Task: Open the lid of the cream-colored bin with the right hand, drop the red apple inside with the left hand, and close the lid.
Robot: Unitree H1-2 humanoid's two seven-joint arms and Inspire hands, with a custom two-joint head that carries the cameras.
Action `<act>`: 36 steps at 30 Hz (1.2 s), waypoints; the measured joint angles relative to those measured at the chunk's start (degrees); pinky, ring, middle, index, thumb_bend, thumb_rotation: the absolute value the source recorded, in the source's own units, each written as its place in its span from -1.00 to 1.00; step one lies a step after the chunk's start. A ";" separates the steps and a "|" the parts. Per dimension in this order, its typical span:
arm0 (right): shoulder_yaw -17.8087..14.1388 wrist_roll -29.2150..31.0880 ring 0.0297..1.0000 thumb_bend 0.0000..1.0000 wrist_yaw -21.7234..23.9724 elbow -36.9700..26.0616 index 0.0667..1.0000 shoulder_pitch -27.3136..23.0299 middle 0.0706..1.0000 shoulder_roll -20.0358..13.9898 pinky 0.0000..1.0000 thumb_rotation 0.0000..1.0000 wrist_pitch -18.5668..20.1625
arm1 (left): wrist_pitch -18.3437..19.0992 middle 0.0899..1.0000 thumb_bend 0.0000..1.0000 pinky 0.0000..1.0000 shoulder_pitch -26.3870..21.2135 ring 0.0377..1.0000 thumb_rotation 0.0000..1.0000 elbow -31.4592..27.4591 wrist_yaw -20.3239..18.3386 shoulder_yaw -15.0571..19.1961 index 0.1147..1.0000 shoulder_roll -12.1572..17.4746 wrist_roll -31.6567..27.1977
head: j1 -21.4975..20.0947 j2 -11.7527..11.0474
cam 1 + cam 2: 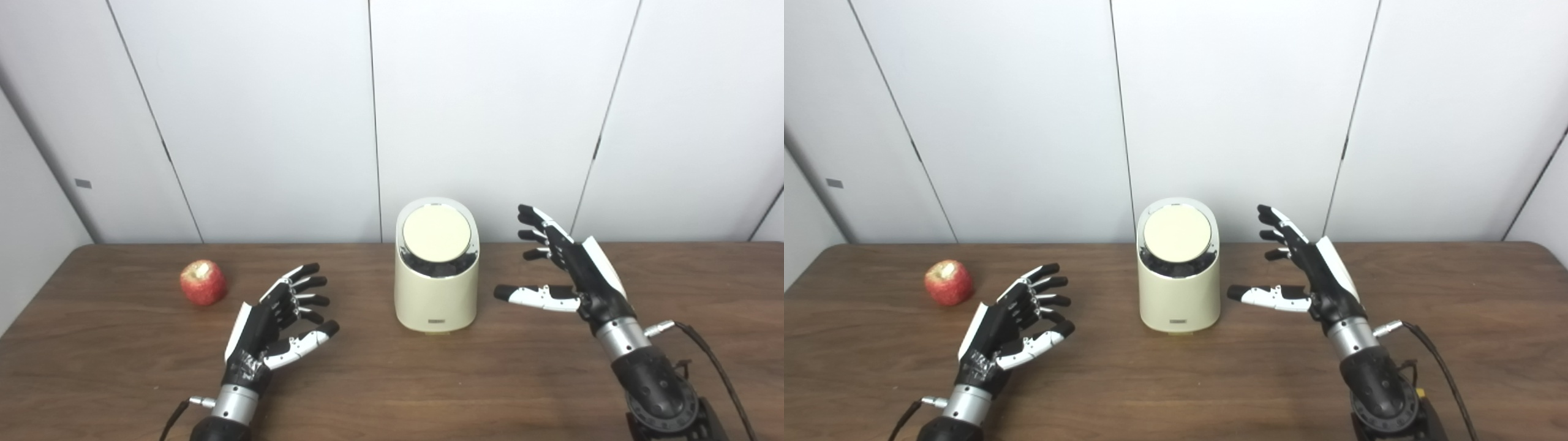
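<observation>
The fingers (306, 285) of the left hand (269, 327) and of the right hand (566, 269) are spread and grasp nothing. Between both hands the cream-colored bin (436, 288) stands upright on the worktop (392, 380), its round lid (437, 231) shut and tilted toward the camera, so the inside is hidden. The red apple (203, 282) sits far left, stem hollow upward.

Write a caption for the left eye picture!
Open hands flank the closed cream bin; red apple waits left.

Dark wooden table (392, 380), white panelled wall (269, 110) behind with thin dark seams
</observation>
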 measured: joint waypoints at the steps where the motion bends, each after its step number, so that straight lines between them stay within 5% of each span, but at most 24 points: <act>1: 0.00 0.03 0.70 0.66 0.09 -0.05 0.78 -0.73 0.77 0.02 0.44 -0.29 0.55 | 0.00 0.52 0.40 0.10 0.00 0.32 -0.76 0.02 0.03 0.01 0.66 0.01 0.00 | 0.00 -0.09; 5: 0.54 -0.80 0.70 0.65 0.71 -0.46 0.80 -4.71 0.78 0.04 0.51 -0.26 4.23 | 0.00 0.52 0.39 0.12 -0.09 0.33 -0.77 0.17 0.03 0.01 0.67 0.05 -0.01 | 0.09 -0.18; 16: 3.72 -4.14 0.64 0.62 2.32 -1.24 0.81 -12.66 0.77 0.41 0.25 -0.19 13.33 | -0.02 0.53 0.41 0.10 -0.17 0.33 -0.71 0.21 0.13 0.04 0.66 0.05 0.00 | -0.09 -0.44; 36: 7.85 -6.68 0.65 0.65 2.67 6.80 0.81 -19.38 0.75 2.72 0.38 -0.37 17.19 | -0.06 0.53 0.40 0.08 -0.46 0.32 -0.76 0.40 -0.74 -0.10 0.68 0.07 -0.09 | -0.18 -0.26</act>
